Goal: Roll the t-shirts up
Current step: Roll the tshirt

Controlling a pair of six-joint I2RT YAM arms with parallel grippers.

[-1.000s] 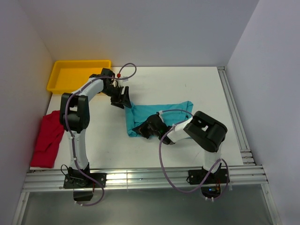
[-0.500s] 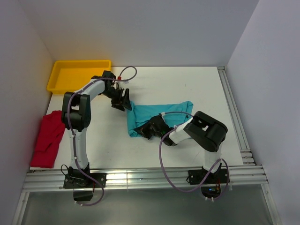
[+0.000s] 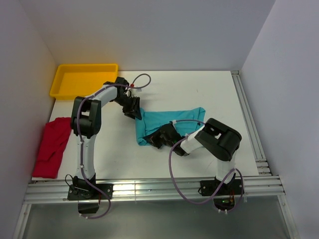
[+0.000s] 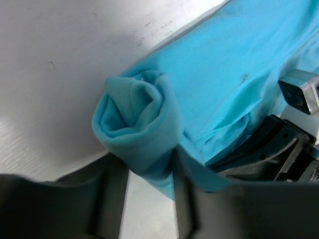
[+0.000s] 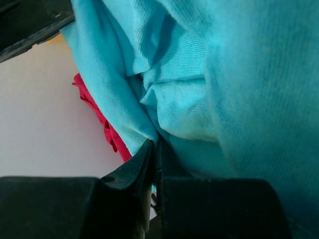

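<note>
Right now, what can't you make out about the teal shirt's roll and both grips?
- Top external: left gripper and right gripper cover the left edge of the teal t-shirt; the roll is too small to judge.
- Left wrist: the roll's far end is hidden behind its own cloth.
- Right wrist: teal cloth fills the frame, hiding most of the red t-shirt.

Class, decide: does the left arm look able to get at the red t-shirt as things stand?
Probably not yet: the left gripper is closing on the teal t-shirt. Otherwise the red t-shirt lies uncovered beside that arm.
</note>
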